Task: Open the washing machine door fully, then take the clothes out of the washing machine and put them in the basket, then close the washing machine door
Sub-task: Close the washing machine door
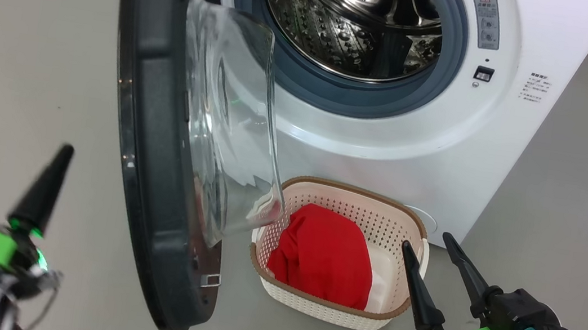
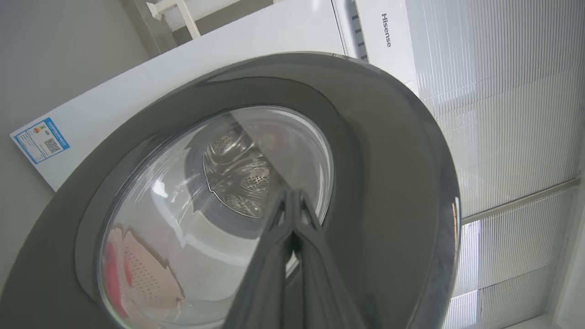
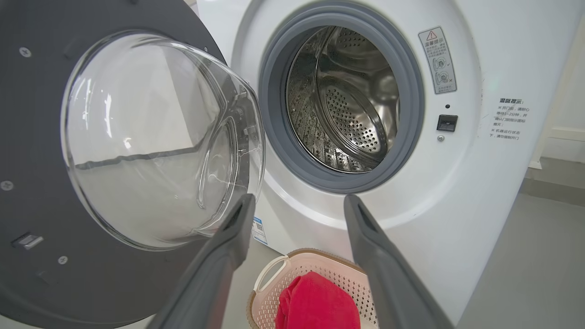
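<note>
Head view: left end effector (image 1: 60, 162), long dark fingers on a bright green bracket, lower left of frame, fingers pressed together into one cone, nothing between them. It sits left of the washing machine door (image 1: 147, 111), large round, wide glossy black rim, and apart from the rim edge. The door is swung wide open, edge-on at frame centre-left, with its bulging clear glass bowl (image 1: 226, 122) facing right. Right end effector (image 1: 426, 240), same dark fingers and green bracket, lower right, fingers spread apart, empty, tips just beside the basket's right end. Small cream-white perforated plastic basket (image 1: 326, 308) with brown rim trim is on the grey floor (image 1: 32, 39), lower centre, against the front of the big white boxy washing machine (image 1: 443, 150). Soft bright red clothes (image 1: 325, 254) lie inside the basket, left half. Perforated steel drum (image 1: 346, 24) at top centre, no fabric seen in the visible part.

Left wrist view: closed fingers rise from bottom centre, pointing at the door's outer face; contact cannot be told. Drum, basket and a red patch show through the glass. Blue label sticker (image 2: 41, 140) on the machine's white side, left edge. White window blinds (image 2: 502, 114) at right.

Right wrist view: fingers apart at bottom centre, framing the basket and clothes below. Door's inner side at left, grey rubber ring (image 3: 274, 91) around the drum at centre.
</note>
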### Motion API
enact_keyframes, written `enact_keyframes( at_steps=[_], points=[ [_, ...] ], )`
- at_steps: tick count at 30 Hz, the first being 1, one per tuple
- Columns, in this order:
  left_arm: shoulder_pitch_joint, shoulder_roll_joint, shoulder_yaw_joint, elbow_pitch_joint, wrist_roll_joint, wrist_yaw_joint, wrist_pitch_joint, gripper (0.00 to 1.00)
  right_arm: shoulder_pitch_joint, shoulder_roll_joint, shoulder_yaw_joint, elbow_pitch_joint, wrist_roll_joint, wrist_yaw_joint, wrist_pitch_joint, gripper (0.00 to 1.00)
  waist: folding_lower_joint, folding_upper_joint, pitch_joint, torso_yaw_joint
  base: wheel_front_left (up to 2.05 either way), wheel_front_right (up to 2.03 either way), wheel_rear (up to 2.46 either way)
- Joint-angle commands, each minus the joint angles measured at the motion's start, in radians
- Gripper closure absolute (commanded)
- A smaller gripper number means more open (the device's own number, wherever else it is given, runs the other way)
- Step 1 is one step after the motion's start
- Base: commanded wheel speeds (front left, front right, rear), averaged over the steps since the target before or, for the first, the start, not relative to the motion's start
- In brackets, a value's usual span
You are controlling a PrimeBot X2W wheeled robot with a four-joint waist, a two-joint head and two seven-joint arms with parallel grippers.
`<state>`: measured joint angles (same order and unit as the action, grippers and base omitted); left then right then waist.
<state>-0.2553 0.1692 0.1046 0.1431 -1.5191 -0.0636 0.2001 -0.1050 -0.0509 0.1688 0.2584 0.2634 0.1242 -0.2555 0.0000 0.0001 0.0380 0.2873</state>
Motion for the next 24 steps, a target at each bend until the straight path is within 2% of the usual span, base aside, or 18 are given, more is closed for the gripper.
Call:
enact_keyframes(
  at_steps=[1, 6, 12, 16, 24],
  points=[
    [-0.065, 0.044, 0.055, -0.044, -0.061, 0.036, 0.049, 1.00, -0.023, 0.001, 0.020, -0.025, 0.013, 0.007, -0.006, 0.00, 0.0000, -0.0001, 0.008, -0.004, 0.00, 0.00, 0.00],
    [-0.119, 0.070, 0.099, -0.082, -0.215, 0.132, 0.173, 1.00, -0.028, 0.001, 0.026, -0.024, 0.014, 0.007, -0.006, 0.00, 0.0000, -0.0001, 0.024, -0.014, 0.00, 0.00, 0.00],
    [-0.153, 0.082, 0.080, -0.111, -0.251, 0.202, 0.230, 1.00, -0.041, 0.001, 0.035, -0.020, 0.020, 0.007, -0.006, 0.00, 0.0000, -0.0001, 0.035, -0.041, 0.00, 0.00, 0.00],
    [-0.153, 0.067, 0.065, -0.137, -0.281, 0.231, 0.262, 1.00, -0.042, 0.001, 0.035, -0.019, 0.024, 0.007, -0.006, 0.00, 0.0000, -0.0001, 0.039, -0.064, 0.00, 0.00, 0.00],
    [-0.138, 0.053, 0.042, -0.205, -0.281, 0.244, 0.279, 1.00, -0.041, 0.001, 0.032, -0.023, 0.024, 0.007, -0.006, 0.00, 0.0000, -0.0001, 0.052, -0.098, 0.00, 0.00, 0.00]
  ],
)
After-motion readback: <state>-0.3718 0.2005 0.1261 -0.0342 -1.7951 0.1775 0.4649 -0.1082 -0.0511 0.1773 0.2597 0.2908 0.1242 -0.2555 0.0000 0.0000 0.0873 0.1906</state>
